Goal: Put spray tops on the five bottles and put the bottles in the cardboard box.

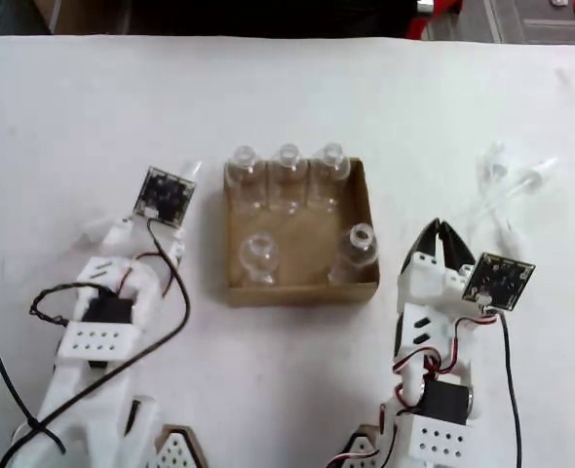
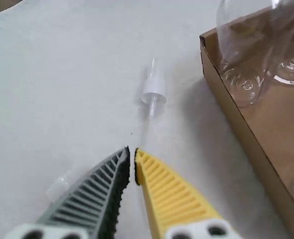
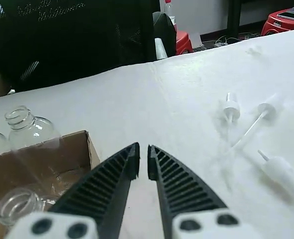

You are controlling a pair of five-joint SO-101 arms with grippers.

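Hovering low over the white table (image 1: 73,107) on the left side, the left gripper (image 2: 132,152) has its grey and yellow fingers drawn almost together, with a thin slit between the tips and nothing held. A small clear cap (image 2: 58,184) lies on the table just beside the grey finger. Just beyond the tips lies one spray top (image 2: 153,91) on its side, its thin tube pointing back toward the gripper. It is near the cardboard box (image 1: 299,290) but apart from its wall.

The box sits in the middle of the table between the two arms. All five bottles stand upright inside it with open necks and no tops on. Three are in a row along the far wall: the far-left bottle (image 1: 241,176), the far-middle bottle (image 1: 287,176) and the far-right bottle (image 1: 329,174). Two stand along the near wall, the near-left bottle (image 1: 258,258) and the near-right bottle (image 1: 354,252).

Right of the box, the right gripper (image 1: 442,237) points away from its arm's base. Its black fingers are close together with a narrow gap, and it grips nothing. Farther right, a loose cluster of spray tops (image 1: 510,181) lies on the table, well apart from the box.
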